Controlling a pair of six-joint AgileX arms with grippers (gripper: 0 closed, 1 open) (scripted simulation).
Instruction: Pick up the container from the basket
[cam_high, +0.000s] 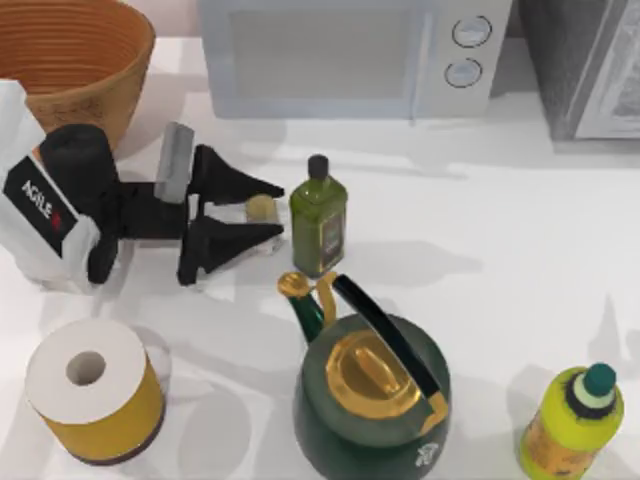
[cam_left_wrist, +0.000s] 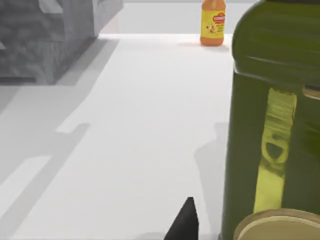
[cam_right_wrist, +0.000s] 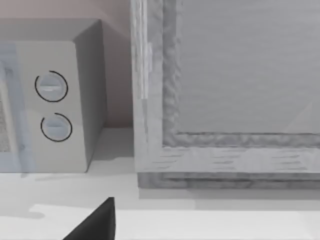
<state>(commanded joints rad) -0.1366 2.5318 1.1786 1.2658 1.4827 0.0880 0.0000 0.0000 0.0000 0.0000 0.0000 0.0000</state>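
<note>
Top view: the left gripper (cam_high: 262, 211) lies low over the table, fingers pointing toward the table's right side. The container (cam_high: 260, 207), a small rounded cream item, sits between the two black fingers near their tips, on the white table (cam_high: 500, 230) and not in the basket (cam_high: 90, 90). The basket stands well apart at the far left corner, behind the left arm. The fingers are spread, one on each side of the container; whether either one touches it cannot be told from above. The green oil bottle (cam_high: 319, 218) stands just beside the fingertips, on the side away from the arm. The container is round, so no long axis governs the grip. The left arm is by far the nearer one. Judgement: the coming move depends on keeping the container centred in the gap while staying off the bottle.

Left wrist view: the container's rounded cream top (cam_left_wrist: 280, 226) shows close to the camera, with the oil bottle (cam_left_wrist: 275, 115) directly beyond it and very near. One dark fingertip (cam_left_wrist: 184, 222) shows to one side of the container, with a gap between them.

Right wrist view: the camera faces a microwave (cam_right_wrist: 55, 100) and a grey panel. A dark fingertip (cam_right_wrist: 97, 222) of the right gripper shows; the state of its jaws cannot be told.
</note>
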